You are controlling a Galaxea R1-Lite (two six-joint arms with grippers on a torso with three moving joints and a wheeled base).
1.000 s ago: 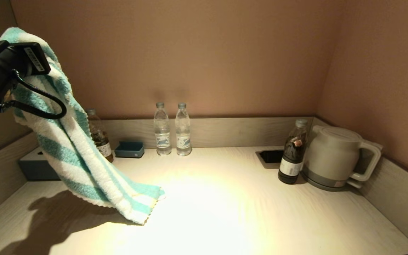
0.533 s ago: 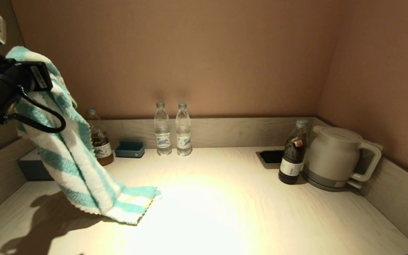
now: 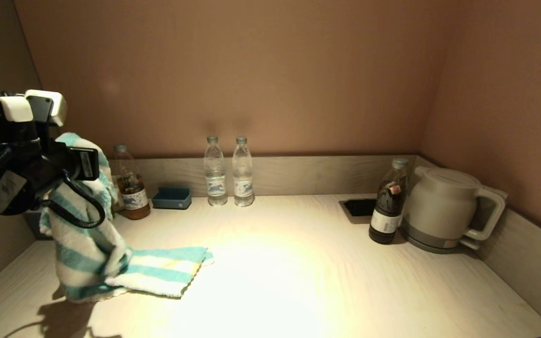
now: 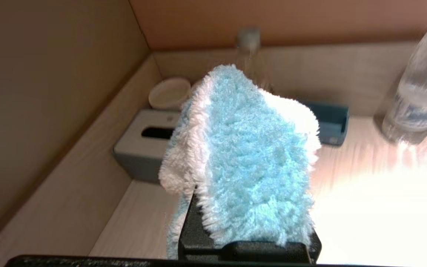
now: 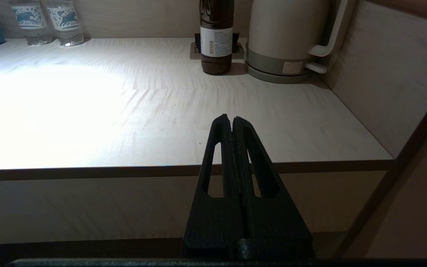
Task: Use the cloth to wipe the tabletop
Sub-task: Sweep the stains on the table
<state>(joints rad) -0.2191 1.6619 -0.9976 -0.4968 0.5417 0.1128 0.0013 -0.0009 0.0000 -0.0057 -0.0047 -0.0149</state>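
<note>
Below the clenched jaws: cloth [image 3: 111, 263] gripped by left gripper [image 4: 250, 222], tail laid on tabletop [image 3: 298, 281] | right gripper [image 5: 232, 120] parked, closed empty | wiping judged barely begun

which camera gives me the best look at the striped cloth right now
The head view: the cloth shows whole there, hanging from the left tool with its lower end lying on the tabletop. The left wrist view shows only the bunched top over the tool; the right wrist view catches just a corner at its edge.

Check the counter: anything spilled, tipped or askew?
Nothing stands out. The bottles and kettle stand upright, the tabletop shows no spill. The cloth trails from the left tool.
</note>
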